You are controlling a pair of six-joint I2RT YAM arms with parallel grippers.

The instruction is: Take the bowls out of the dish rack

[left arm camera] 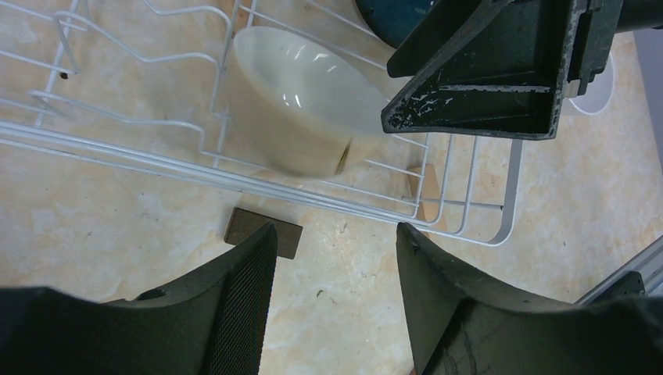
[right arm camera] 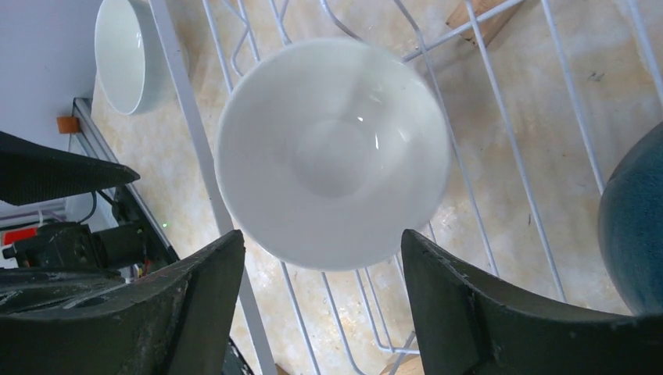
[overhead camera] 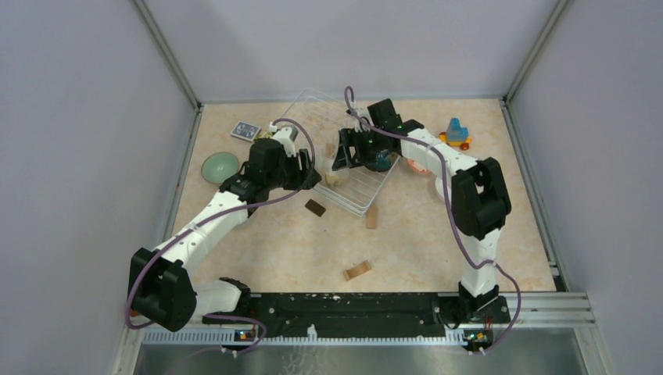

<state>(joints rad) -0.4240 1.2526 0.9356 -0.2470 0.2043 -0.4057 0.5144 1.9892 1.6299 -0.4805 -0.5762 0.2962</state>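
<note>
Beige marbled tabletop [overhead camera: 297,250] bears the dish rack [overhead camera: 358,187], between grey walls [overhead camera: 78,156]

No writing, number or brand can be read anywhere from where I stand. The one likely candidate is a small dark card [overhead camera: 245,130] lying flat on the tabletop [overhead camera: 406,242] near the pale green bowl [overhead camera: 220,166]. It has pale marks on its face, but they are too small and blurred to make out as letters or figures.
</note>
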